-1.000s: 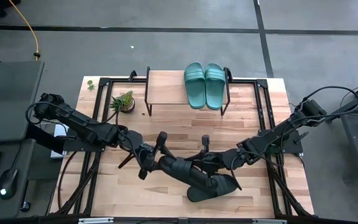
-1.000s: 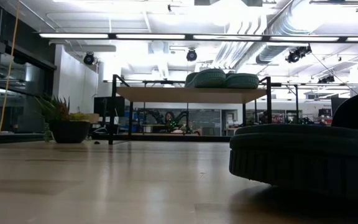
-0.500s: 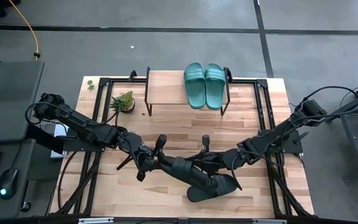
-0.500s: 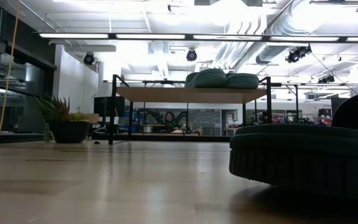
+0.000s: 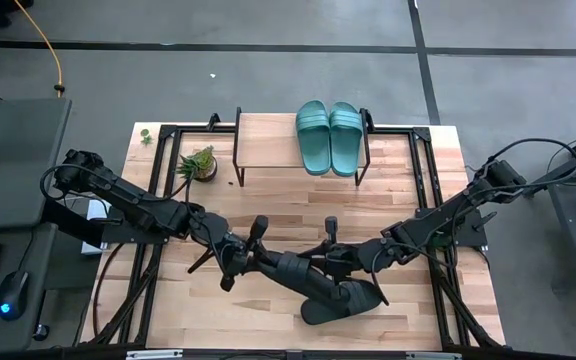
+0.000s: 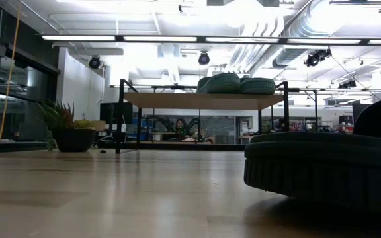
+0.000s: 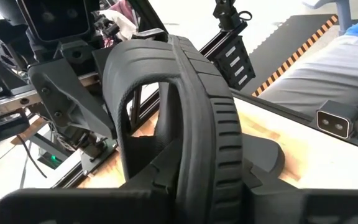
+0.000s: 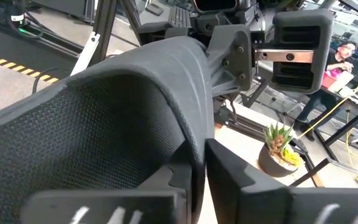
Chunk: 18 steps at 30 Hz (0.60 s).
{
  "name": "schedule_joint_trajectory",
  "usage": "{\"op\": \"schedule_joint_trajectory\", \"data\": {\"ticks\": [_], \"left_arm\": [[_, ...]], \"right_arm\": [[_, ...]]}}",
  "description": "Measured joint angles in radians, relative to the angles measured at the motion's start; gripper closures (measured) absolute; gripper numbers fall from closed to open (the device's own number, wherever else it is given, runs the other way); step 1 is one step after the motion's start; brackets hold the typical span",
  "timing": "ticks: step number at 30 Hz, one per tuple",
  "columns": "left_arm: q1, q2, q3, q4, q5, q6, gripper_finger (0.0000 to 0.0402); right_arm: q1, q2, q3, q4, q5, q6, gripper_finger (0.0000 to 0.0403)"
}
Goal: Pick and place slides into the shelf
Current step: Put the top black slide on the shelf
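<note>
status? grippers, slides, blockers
Left gripper and right gripper both clamped on one black slide, mid-table. Second black slide lies beside. Teal pair on shelf. Nothing blocking.

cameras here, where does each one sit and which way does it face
High: overhead, looking straight down; both arms, left tool and right tool meeting at a black slide.
Low: table height, facing the shelf; no arm shows.
Left wrist: looks along the slide's strap.
Right wrist: looks over the strap toward a plant.
High and low share the teal slides.
</note>
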<state>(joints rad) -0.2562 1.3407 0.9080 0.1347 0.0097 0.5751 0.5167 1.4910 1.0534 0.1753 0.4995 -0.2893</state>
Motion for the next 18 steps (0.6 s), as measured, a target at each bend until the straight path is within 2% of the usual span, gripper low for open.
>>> {"op": "schedule_joint_trajectory", "data": {"ticks": [8,14,18], "left_arm": [[0.001,0.000,0.000,0.000,-0.003,-0.002,0.0374],[0.001,0.000,0.000,-0.004,-0.006,-0.003,0.0355],[0.001,0.000,0.000,-0.015,-0.007,-0.003,0.0350]], "right_arm": [[0.000,0.000,0.000,-0.019,-0.003,0.000,0.0339],[0.000,0.000,0.000,-0.022,0.011,-0.007,0.0306],[0.002,0.000,0.000,-0.061,0.088,-0.007,0.0288]]}}
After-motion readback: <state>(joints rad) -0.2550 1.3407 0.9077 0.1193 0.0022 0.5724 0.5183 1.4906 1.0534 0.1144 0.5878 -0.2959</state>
